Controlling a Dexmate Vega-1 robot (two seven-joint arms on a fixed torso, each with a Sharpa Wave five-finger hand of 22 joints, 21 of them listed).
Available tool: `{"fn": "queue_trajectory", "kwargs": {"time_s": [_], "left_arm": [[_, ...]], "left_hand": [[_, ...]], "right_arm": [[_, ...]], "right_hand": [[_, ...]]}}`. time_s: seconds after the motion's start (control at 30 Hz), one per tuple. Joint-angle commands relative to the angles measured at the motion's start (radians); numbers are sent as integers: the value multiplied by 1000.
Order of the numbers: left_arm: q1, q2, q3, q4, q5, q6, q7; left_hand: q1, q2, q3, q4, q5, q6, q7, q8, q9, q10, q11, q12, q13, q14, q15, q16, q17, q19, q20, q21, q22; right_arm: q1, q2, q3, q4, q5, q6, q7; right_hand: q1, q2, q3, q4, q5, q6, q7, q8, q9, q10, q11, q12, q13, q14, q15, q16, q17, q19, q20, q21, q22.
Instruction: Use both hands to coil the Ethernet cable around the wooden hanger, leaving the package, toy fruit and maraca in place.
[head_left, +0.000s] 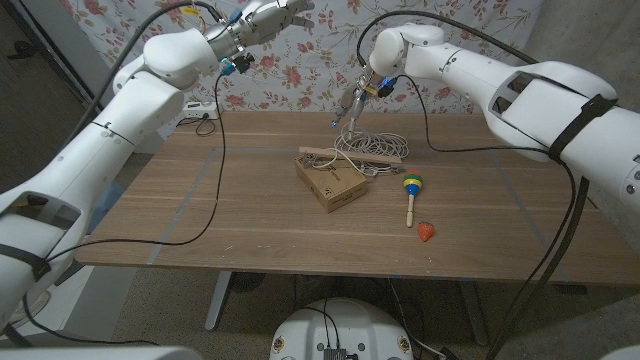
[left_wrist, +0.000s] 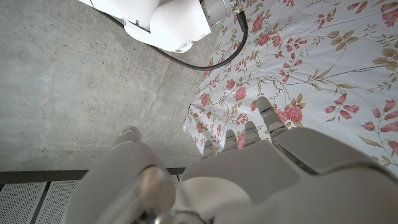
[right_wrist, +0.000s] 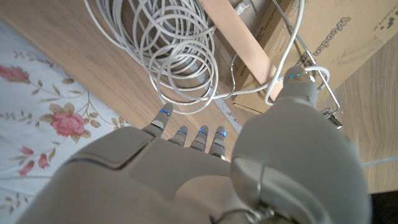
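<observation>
Hidden and cropped regions.
My left hand (head_left: 283, 12) is cut by the frame's top edge; my right hand (right_wrist: 205, 168) hides its own fingertips' grip.

Matt wooden table (head_left: 250, 215), brown cardboard package (head_left: 330, 185).

Beside the one cardboard package (head_left: 331, 183) lie one wooden hanger (head_left: 350, 156), one coiled cable (head_left: 372, 146), one maraca (head_left: 411, 193), and what looks like one toy strawberry (head_left: 427, 232).

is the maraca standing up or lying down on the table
Lying down: the maraca rests on its side on the table, striped head toward the wall, handle toward the toy fruit.
</observation>
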Motion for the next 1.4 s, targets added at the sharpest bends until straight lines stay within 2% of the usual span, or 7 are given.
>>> {"fn": "queue_trajectory", "kwargs": {"time_s": [0.03, 0.2, 0.47, 0.83, 1.0, 1.2, 1.4], "left_arm": [[27, -19, -8, 22, -13, -38, 18], [55, -22, -17, 25, -2, -63, 51], [87, -35, -18, 63, -28, -79, 59], [149, -48, -32, 112, -29, -133, 105], [175, -71, -34, 144, -60, -158, 109], [215, -78, -40, 150, -65, -161, 147], [222, -110, -35, 204, -101, -145, 159]], "left_hand": [[-9, 4, -5, 2, 9, -61, 0, 10, 3, -3, -4, 6, 0, -8, -3, 0, 1, -305, 3, 0, 4], [-11, 5, -8, 3, 11, -48, -5, 14, 3, 11, -9, 12, -1, 3, -12, 5, 1, -291, 2, 2, 5], [-13, 7, -12, 2, 14, -41, -6, 15, 3, 16, -11, 14, -2, 8, -14, 5, 0, -270, 2, 5, 5], [-10, 18, -20, -2, 22, -6, -14, 20, 2, 34, -18, 20, -4, 19, -23, 5, -3, -227, 2, 4, 4], [-8, 22, -21, -4, 23, 3, -15, 20, 1, 40, -21, 22, -5, 20, -27, 4, -5, -215, 2, 3, 4], [-7, 28, -21, -4, 25, 19, -16, 24, 1, 51, -20, 26, -6, 26, -29, 5, -6, -206, 1, 4, 4], [-7, 36, -20, -3, 26, 22, -15, 22, 1, 54, -18, 26, -6, 28, -31, 5, -6, -200, 2, 3, 4]], "right_arm": [[-22, -53, 105, 247, 408, 124, -37], [-120, -100, 264, 239, 574, 224, -78], [-251, -81, 488, 253, 806, 243, -105], [-331, -44, 634, 252, 932, 277, -87], [-353, -17, 711, 263, 1004, 217, -97], [-380, -4, 770, 262, 1033, 235, -190], [-400, 21, 804, 269, 1040, 255, -300]], "right_hand": [[-4, 21, -15, 9, 6, -22, 23, -10, 0, -19, 6, -11, -2, -23, -4, 7, -1, 24, 1, 4, 2], [-54, 87, -32, 55, -15, 28, 60, 6, 0, 24, 27, -5, -7, 30, -8, 26, -9, 92, 4, 3, 2], [-89, 238, -5, 113, -80, 81, 93, 12, -3, 99, 76, 5, -18, 132, 28, 57, -24, 175, 24, -6, 2], [-97, 252, 0, 117, -135, 148, 110, 25, -5, 153, 96, 12, -26, 171, 1, 56, -43, 207, 1, -17, 2], [-169, 273, -10, 164, -186, 212, 142, 36, -4, 202, 156, 18, -32, 211, -1, 59, -46, 231, -4, -29, 3], [-233, 276, -14, 206, -231, 257, 159, 34, -5, 234, 210, 15, -39, 208, 69, 38, -50, 198, 0, -67, 2], [-240, 276, -8, 210, -245, 271, 160, 29, -5, 240, 204, 10, -41, 205, 33, 24, -53, 184, 32, -84, 3]]}}
